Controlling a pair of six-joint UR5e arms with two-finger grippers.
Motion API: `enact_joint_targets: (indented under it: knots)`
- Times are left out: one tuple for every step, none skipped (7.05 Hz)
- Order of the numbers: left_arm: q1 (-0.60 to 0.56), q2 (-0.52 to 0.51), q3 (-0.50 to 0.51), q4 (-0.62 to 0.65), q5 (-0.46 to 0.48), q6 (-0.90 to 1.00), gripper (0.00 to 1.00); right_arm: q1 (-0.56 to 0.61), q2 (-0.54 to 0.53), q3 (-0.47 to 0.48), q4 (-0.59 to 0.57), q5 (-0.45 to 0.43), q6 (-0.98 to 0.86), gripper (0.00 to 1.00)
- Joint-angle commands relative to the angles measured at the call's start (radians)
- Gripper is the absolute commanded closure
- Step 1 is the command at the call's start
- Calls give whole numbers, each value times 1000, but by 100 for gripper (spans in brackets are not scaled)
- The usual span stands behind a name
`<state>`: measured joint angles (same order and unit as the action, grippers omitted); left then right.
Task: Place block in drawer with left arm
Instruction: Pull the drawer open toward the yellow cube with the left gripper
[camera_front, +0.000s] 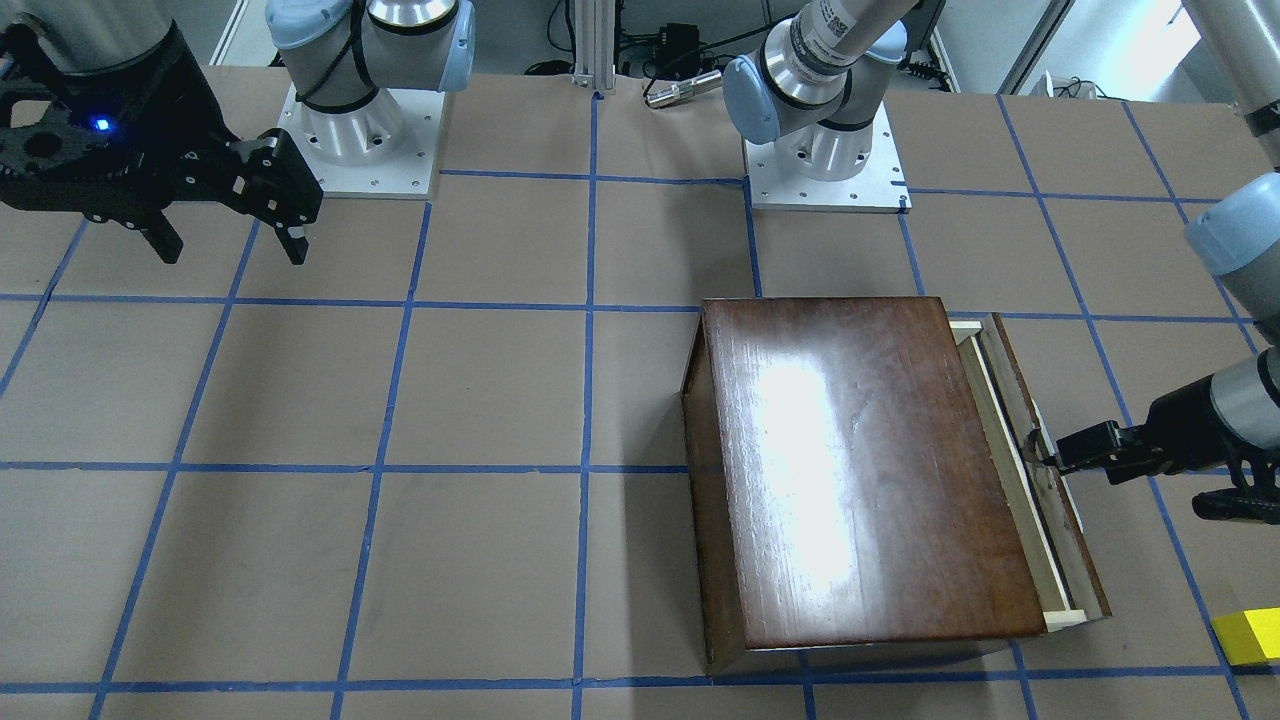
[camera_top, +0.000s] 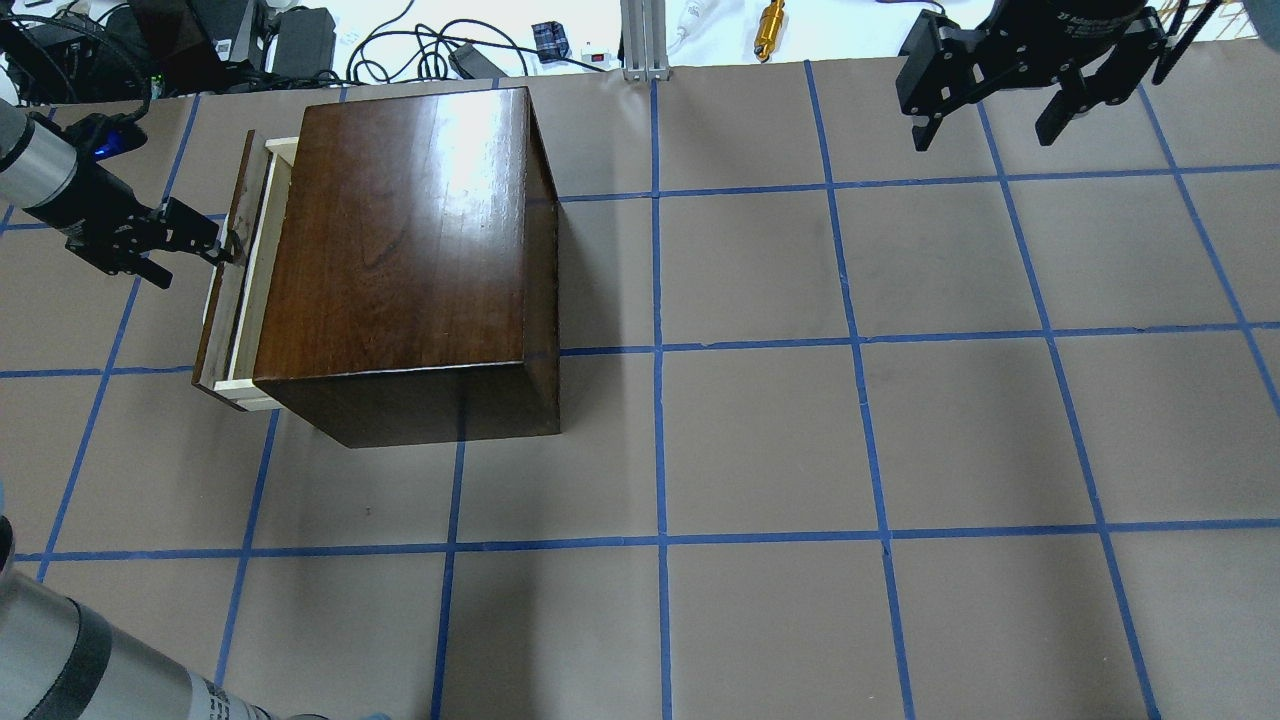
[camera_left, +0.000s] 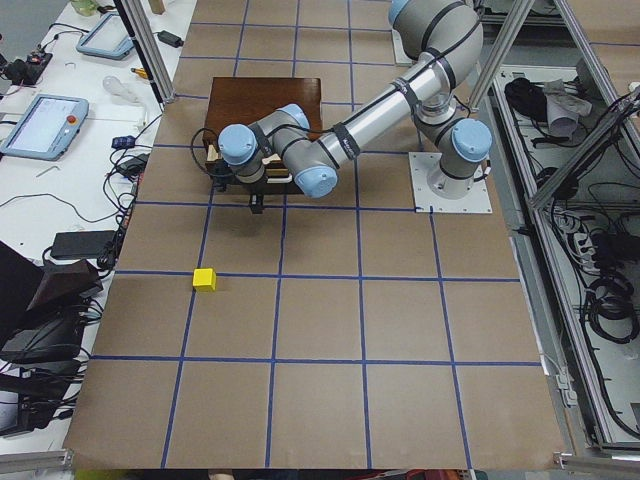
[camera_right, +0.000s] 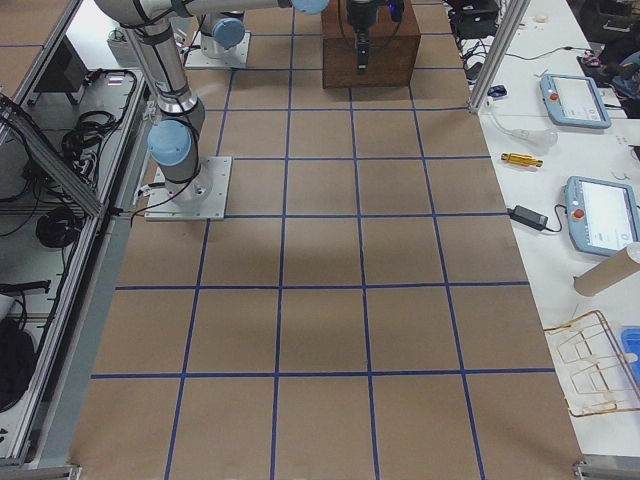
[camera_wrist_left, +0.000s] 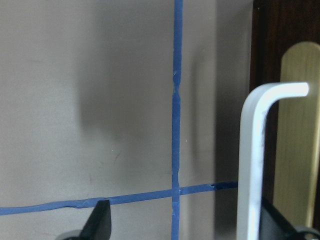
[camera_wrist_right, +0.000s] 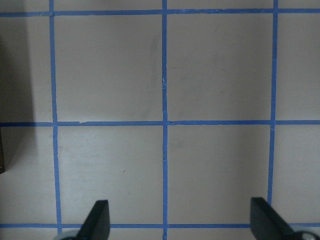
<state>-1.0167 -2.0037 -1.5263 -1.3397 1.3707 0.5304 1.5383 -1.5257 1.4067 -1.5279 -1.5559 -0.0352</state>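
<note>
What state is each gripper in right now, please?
Left gripper: open, gripping nothing; the metal pull of the drawer sits between its fingers.
Right gripper: open, empty, above the table.

Both arms are silver-grey tubes with pale blue joint caps, each on a square pale metal base plate (camera_front: 415, 150) dotted with small screws. The left arm (camera_front: 845, 40) bears a lettered white band. The right claw (camera_front: 232, 250) is bulky and black with a blue light; the left claw (camera_top: 185, 258) is slimmer and black.
</note>
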Motion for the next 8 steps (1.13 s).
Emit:
enact_joint_targets:
  knots:
    - [27,-1,-3,-3,-2,6,0,0,1,0,0,-1,0,0]
    - [29,-1,1,-3,-1,8,0,0,1,0,0,0,0,0]
    - [35,-1,-3,-3,-2,8,0,0,-1,0,0,0,0,0]
    - [53,-3,3,-6,-2,11,0,0,1,0,0,-1,0,0]
    - [66,-3,3,-9,-4,13,0,-1,1,0,0,-1,0,0]
    - [72,-3,9,-13,-4,13,0,0,1,0,0,0,0,0]
    - [93,-3,9,-15,-4,13,0,0,-1,0,0,0,0,0]
    - [99,-1,11,-15,-4,16,0,0,-1,0,0,-1,0,0]
